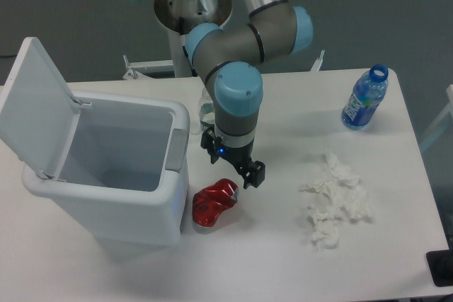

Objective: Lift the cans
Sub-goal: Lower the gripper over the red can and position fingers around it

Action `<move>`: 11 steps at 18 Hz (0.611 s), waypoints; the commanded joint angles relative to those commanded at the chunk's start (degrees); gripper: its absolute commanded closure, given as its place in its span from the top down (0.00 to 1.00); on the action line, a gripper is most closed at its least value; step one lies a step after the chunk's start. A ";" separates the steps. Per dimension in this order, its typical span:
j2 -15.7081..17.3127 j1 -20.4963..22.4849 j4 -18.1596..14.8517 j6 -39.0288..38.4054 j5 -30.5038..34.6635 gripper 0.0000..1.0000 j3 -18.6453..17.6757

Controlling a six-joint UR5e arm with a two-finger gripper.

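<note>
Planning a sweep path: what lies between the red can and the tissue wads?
Only bare table separates the red can from the tissue wads in the fixed camera view.

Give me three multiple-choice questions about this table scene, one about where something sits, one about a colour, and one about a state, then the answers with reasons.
1. Where does the dented shiny red metal can lie?
A. Inside the bin
B. On the table beside the bin's right wall
C. Next to the bottle

2. What colour is the cap ring of the clear plastic bottle with the blue label?
A. Blue
B. Green
C. Yellow

3. What state is the white plastic bin's lid in?
A. Shut flat
B. Missing
C. Swung up and open

Answers:
1. B, the can rests on the white table against the bin's side, just below the black two-finger gripper.
2. A, the ring at the bottle's neck shows blue.
3. C, the lid stands tilted up at the left and the bin's interior shows.
</note>
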 joint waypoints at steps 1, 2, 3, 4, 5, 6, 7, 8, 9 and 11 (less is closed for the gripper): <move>-0.35 0.00 0.00 -0.09 0.00 1.00 0.00; -0.70 0.00 0.09 -0.18 0.00 1.00 0.00; -0.80 0.00 0.00 -0.52 0.00 1.00 -0.09; -0.88 0.00 0.00 -1.14 -0.09 1.00 -0.09; -1.23 0.00 0.09 -1.84 -0.09 1.00 -0.09; -1.41 0.00 0.09 -2.54 -0.17 1.00 -0.09; -1.76 0.00 0.09 -2.90 -0.26 1.00 -0.09; -2.02 0.00 0.09 -3.08 -0.26 1.00 -0.09; -2.37 -0.09 0.09 -3.34 -0.35 1.00 -0.09; -2.55 -0.09 0.09 -5.26 -0.35 1.00 0.09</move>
